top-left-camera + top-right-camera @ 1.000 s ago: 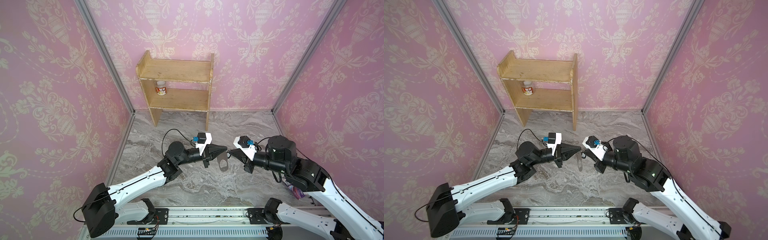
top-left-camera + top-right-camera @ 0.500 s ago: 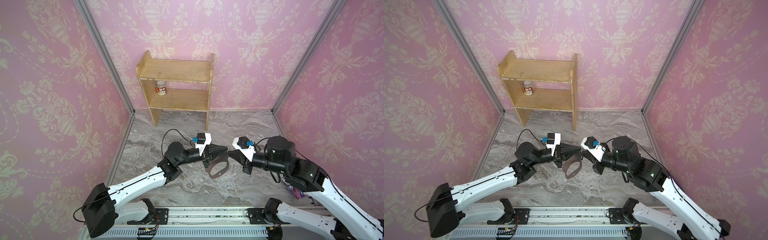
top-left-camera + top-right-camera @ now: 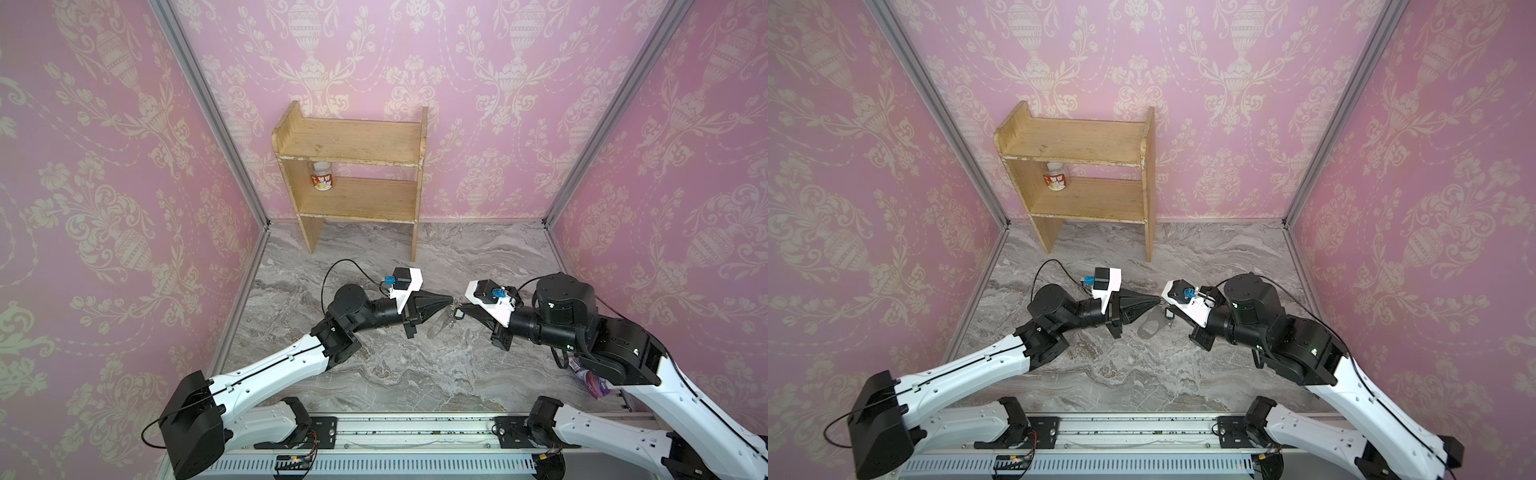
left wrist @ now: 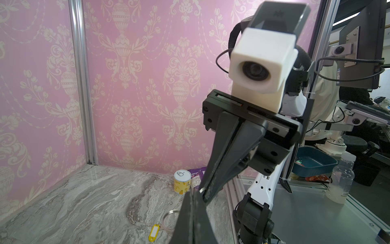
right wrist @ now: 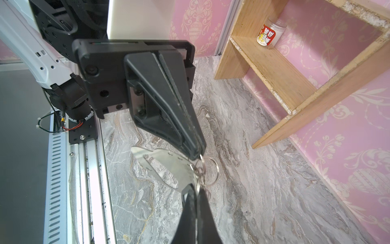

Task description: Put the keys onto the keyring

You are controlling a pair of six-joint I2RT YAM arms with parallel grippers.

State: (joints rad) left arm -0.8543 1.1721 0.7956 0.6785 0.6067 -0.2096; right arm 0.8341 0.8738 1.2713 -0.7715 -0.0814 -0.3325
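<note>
Both grippers meet tip to tip above the marble floor. In the right wrist view my left gripper [image 5: 197, 155] is shut on a split ring at the straight edge of the keyring [image 5: 168, 166], a flat grey plate that hangs off the floor [image 3: 439, 323]. My right gripper [image 5: 195, 189] is shut on a split ring in the same cluster, and a corner of the black key [image 5: 185, 190] shows beside its fingers. The black key [image 3: 457, 314] dangles under the tips in both top views. The yellow key [image 4: 154, 232] lies on the floor on a larger ring [image 4: 169, 219], apart from both grippers.
A wooden shelf [image 3: 353, 178] stands against the back wall with a small jar [image 3: 322, 176] on its lower board. A yellow can [image 4: 182, 184] and a purple packet [image 3: 594, 382] sit by the right wall, close to the right arm.
The keyring plate has turned: half a second ago its broad face showed, now it hangs narrower. Both grippers stay shut and tip to tip, shifted slightly.
</note>
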